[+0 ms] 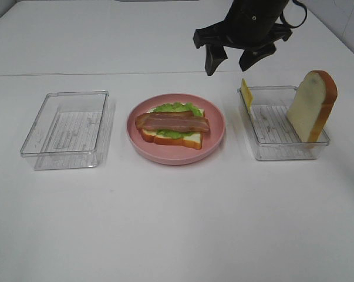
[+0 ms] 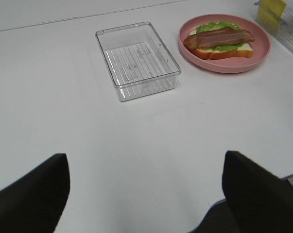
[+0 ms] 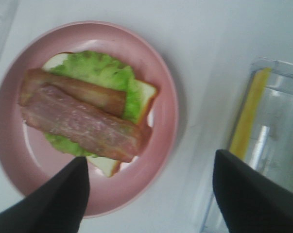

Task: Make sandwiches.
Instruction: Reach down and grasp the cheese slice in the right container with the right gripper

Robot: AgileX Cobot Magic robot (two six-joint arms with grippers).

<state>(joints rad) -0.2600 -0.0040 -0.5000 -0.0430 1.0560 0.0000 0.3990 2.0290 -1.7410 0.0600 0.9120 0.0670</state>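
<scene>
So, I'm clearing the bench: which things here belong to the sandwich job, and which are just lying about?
Job: stack, plate, cheese, bread slice, right tray.
Lying about: left tray.

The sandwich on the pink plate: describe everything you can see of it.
The sandwich is a half-built toy that looks like plastic. Its base is one white bread slice with an orange-brown crust, lying flat. Ruffled green lettuce covers the slice and pokes out past its edges. Two brown bacon strips lie side by side on top, and nothing covers them. The sandwich rests near the middle of the round pink plate, and only the plate touches it.
</scene>
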